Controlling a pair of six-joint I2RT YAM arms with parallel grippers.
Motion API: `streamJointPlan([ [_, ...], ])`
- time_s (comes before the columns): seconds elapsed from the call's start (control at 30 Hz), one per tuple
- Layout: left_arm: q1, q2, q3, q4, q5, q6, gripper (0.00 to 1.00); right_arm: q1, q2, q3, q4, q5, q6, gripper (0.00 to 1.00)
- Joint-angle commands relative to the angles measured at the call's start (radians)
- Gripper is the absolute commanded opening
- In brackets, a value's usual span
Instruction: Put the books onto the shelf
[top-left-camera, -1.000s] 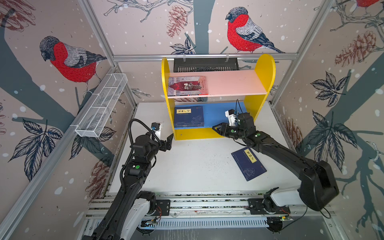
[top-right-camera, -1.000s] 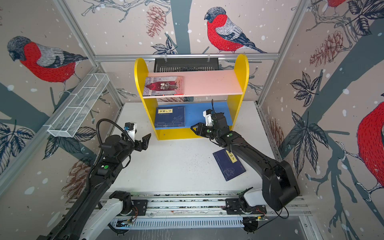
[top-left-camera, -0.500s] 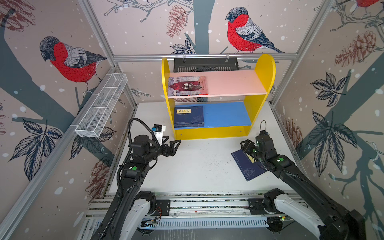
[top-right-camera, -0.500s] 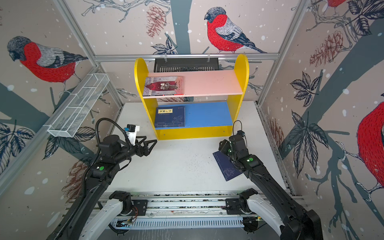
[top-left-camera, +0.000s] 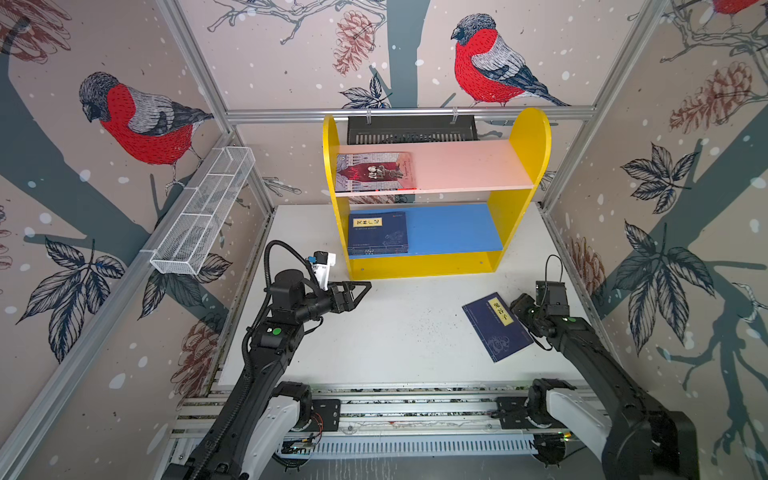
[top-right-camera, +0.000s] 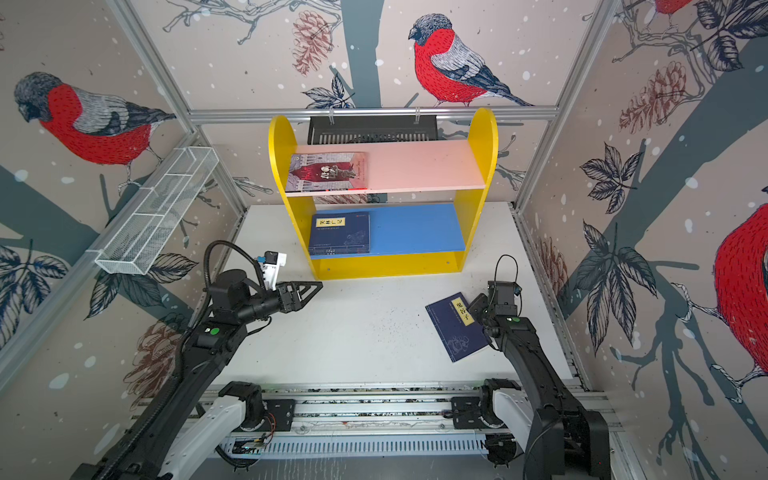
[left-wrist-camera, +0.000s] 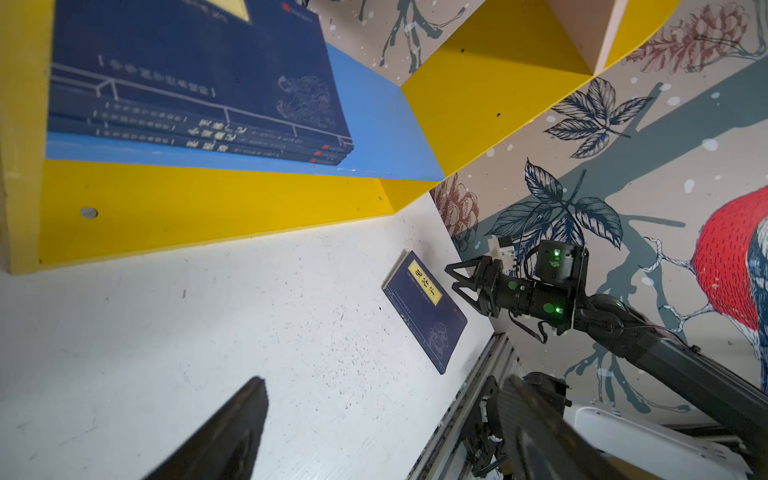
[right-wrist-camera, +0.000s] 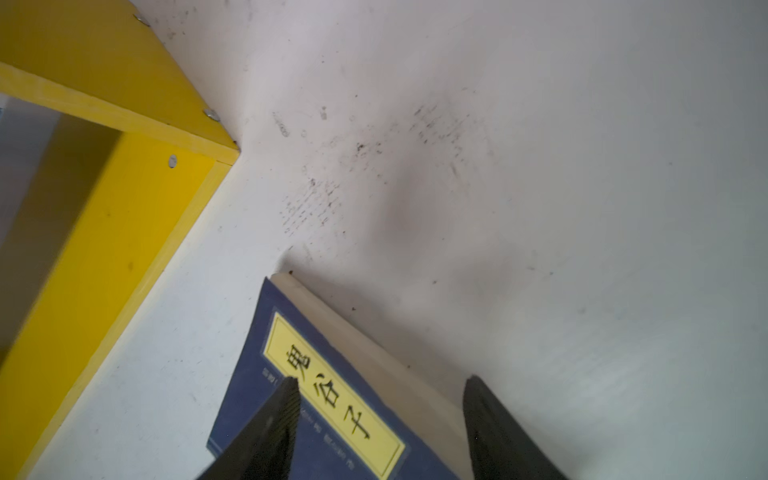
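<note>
The shelf (top-left-camera: 530, 133) (top-right-camera: 482, 133) stands at the back of the table. A grey-lilac book (top-left-camera: 376, 171) (top-right-camera: 328, 171) lies on its pink upper board, and a stack of navy books (top-left-camera: 377, 233) (top-right-camera: 340, 233) (left-wrist-camera: 187, 83) lies on its blue lower board. One more navy book (top-left-camera: 496, 328) (top-right-camera: 457, 328) (left-wrist-camera: 428, 311) (right-wrist-camera: 332, 395) lies flat on the table at the right. My right gripper (top-left-camera: 519, 305) (top-right-camera: 478, 305) (right-wrist-camera: 382, 381) is open and straddles that book's page edge. My left gripper (top-left-camera: 361, 289) (top-right-camera: 313, 286) (left-wrist-camera: 384, 380) hangs open and empty before the shelf's left front corner.
A white wire basket (top-left-camera: 203, 212) hangs on the left wall and a black slotted tray (top-left-camera: 411, 129) on the back rail behind the shelf. The arms' mounting rail (top-left-camera: 374, 411) runs along the table's front edge. Printed walls close in three sides.
My right arm has drawn back from the shelf's lower board to the navy book on the table, and its jaws have widened. My left gripper has shifted slightly rightward.
</note>
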Motion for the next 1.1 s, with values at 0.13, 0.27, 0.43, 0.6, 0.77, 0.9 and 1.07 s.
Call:
streamJointPlan([
  [0.13, 0.005, -0.01, -0.045, 0.073, -0.041, -0.115, 0.88, -0.034, 0.072, 0.019, -0.011, -0.108, -0.102, 0.64],
  [0.27, 0.022, -0.03, -0.072, 0.058, -0.105, -0.129, 0.88, -0.032, 0.071, 0.001, 0.013, -0.193, -0.114, 0.65],
  [0.43, 0.051, -0.034, -0.079, 0.024, -0.165, -0.119, 0.87, -0.031, 0.077, 0.002, 0.004, -0.225, -0.126, 0.64],
  [0.6, 0.058, -0.026, -0.078, 0.02, -0.175, -0.106, 0.87, -0.017, 0.102, 0.007, 0.004, -0.233, -0.136, 0.64],
  [0.77, 0.069, -0.027, -0.085, 0.011, -0.192, -0.094, 0.87, -0.01, 0.15, 0.021, -0.02, -0.214, -0.164, 0.64],
  [0.9, 0.07, -0.025, -0.085, 0.006, -0.188, -0.094, 0.87, -0.001, 0.171, 0.047, -0.034, -0.159, -0.149, 0.64],
  [1.07, 0.071, -0.017, -0.093, 0.014, -0.184, -0.099, 0.87, 0.011, 0.22, 0.073, -0.005, -0.168, -0.156, 0.63],
])
